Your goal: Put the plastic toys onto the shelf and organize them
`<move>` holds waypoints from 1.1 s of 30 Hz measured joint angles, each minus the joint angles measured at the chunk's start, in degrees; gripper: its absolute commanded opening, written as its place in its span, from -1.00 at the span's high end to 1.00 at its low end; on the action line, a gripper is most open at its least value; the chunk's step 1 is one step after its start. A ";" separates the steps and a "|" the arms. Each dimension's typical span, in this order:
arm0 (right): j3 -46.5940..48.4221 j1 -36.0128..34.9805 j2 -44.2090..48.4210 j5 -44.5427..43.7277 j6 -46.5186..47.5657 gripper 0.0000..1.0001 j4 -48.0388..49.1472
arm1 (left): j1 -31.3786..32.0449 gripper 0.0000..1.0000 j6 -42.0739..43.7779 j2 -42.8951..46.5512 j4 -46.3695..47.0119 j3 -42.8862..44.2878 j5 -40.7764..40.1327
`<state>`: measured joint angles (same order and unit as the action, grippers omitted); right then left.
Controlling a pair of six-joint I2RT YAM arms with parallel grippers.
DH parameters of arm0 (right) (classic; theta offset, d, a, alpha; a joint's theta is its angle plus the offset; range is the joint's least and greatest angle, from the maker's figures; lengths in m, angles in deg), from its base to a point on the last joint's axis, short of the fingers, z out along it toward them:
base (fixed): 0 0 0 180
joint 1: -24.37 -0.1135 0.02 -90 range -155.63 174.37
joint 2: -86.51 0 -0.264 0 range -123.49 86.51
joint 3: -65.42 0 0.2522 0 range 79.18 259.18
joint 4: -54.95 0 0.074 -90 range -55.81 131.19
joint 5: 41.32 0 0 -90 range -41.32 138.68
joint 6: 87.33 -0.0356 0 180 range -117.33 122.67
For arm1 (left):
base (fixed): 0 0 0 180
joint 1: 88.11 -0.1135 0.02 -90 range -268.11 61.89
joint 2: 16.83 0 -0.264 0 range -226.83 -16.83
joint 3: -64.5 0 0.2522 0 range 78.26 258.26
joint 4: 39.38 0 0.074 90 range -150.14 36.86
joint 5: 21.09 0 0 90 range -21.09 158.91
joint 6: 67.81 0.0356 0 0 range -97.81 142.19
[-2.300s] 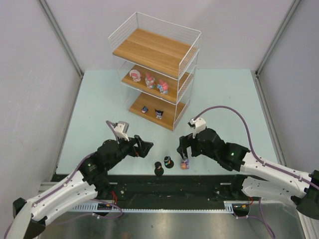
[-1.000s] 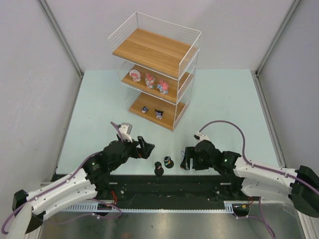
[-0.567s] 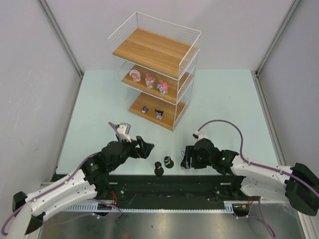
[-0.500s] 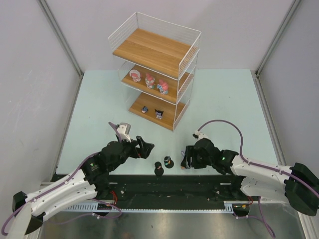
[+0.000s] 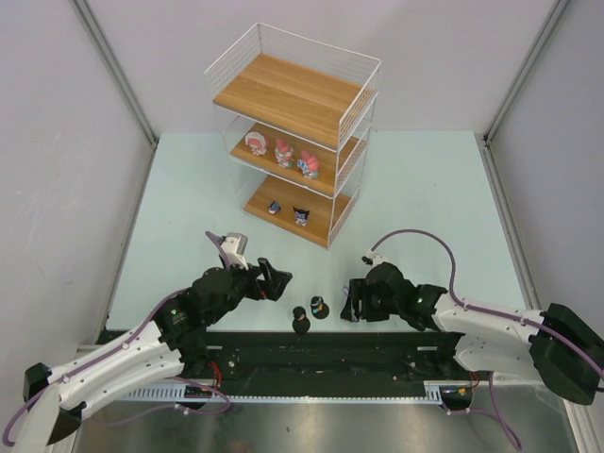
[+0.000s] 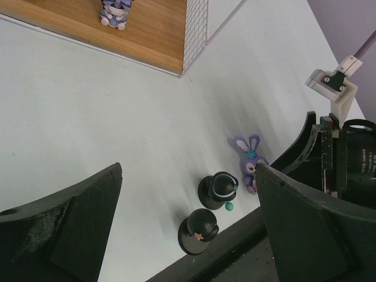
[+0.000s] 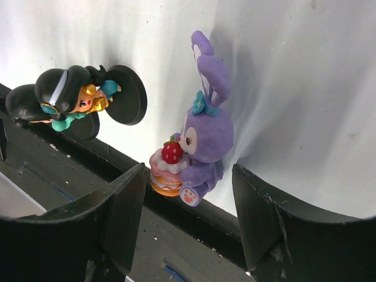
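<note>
Straddling the purple bunny (image 7: 202, 147), right gripper (image 7: 188, 185) sits fingers apart, no contact. Probably light, hard, slick plastic; thin ears look snappable, so pinch the torso between the fingers.

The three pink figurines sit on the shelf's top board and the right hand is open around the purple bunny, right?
No: the top external view shows the three pink figurines on the middle board of the shelf. The right hand is open around the purple bunny.
</note>
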<state>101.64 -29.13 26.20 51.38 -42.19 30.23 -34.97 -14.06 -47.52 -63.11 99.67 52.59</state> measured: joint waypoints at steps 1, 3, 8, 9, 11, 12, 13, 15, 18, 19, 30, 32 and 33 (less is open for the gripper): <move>0.00 0.00 -0.44 0.15 0.11 -0.23 0.31 | 0.00 -0.99 0.00 0.00 0.00 0.00 0.00; -0.02 0.00 -1.27 0.35 0.24 -0.09 0.79 | 0.00 -0.99 -0.02 0.00 -0.02 0.02 0.00; 0.02 0.09 -2.16 1.22 0.83 0.33 3.15 | 0.00 -1.00 -0.24 0.13 -0.04 0.00 0.00; 0.02 0.11 -2.36 1.33 0.96 0.41 3.41 | 0.00 -0.99 -0.28 0.24 -0.04 0.02 0.00; 0.02 0.11 -2.69 1.60 1.18 0.68 3.78 | 0.00 -1.00 -0.37 0.55 -0.04 0.00 0.00; 0.02 0.11 -2.69 1.68 1.29 0.76 3.82 | 0.00 -1.00 -0.39 0.76 -0.04 0.00 0.00; 0.02 0.11 -2.69 1.75 1.40 0.84 3.82 | 0.00 -1.00 -0.39 0.81 -0.04 0.02 0.00; 0.02 0.11 -2.69 1.79 1.64 1.00 3.82 | 0.00 -1.00 -0.39 1.05 -0.07 0.02 0.00; -0.02 0.11 -2.19 1.84 2.16 1.00 3.28 | 0.00 -1.00 -0.39 1.14 -0.04 0.02 0.04; -0.04 0.11 -1.88 1.84 2.38 1.00 2.95 | 0.00 -1.00 -0.39 1.14 -0.04 0.04 0.20; -0.24 -1.40 15.89 1.66 10.03 1.00 -0.33 | 0.00 -1.00 -0.98 -3.30 -2.10 9.14 2.54; 0.33 -4.31 19.67 1.11 12.57 1.00 -0.63 | 0.00 -0.99 -1.51 -5.40 -2.75 12.50 3.04; 0.76 -5.97 20.59 0.20 13.57 1.00 -0.81 | 0.00 -1.00 -1.75 -6.23 -2.97 13.73 3.28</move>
<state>102.40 -35.10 46.79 51.58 -28.62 29.42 -34.97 -15.81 -53.75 -66.09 113.40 55.87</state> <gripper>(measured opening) 0.464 0.996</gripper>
